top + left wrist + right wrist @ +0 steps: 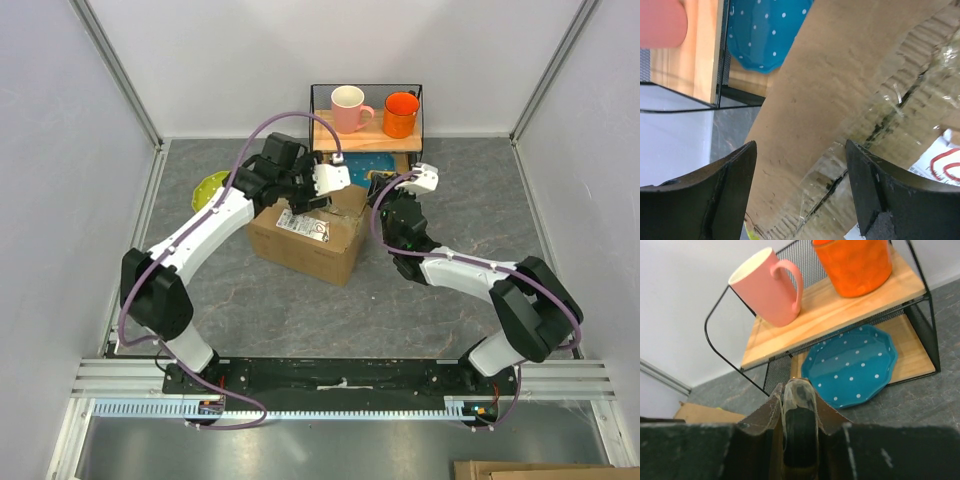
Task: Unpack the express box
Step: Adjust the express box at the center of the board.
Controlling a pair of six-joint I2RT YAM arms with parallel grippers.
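Brown corrugated cardboard, the express box [310, 240] sits mid-table [400, 310], just near of the wire shelf [312, 110], label [303, 226] up and top seemingly closed. The left gripper [800, 145] hovers over its far top edge, jaws wide apart astride the taped seam [880, 125], probably to catch a flap. The right gripper [383, 190], at the box's far right corner, is pinched together on what looks like a slim tool, likely to cut the seal open.

A grey, marbled tabletop [300, 310] is enclosed on three sides by plain white walls [60, 150], which are framed by aluminium posts [120, 70]. A black wire shelf [372, 131] with wooden boards is set against the far wall, and everything is evenly lit.
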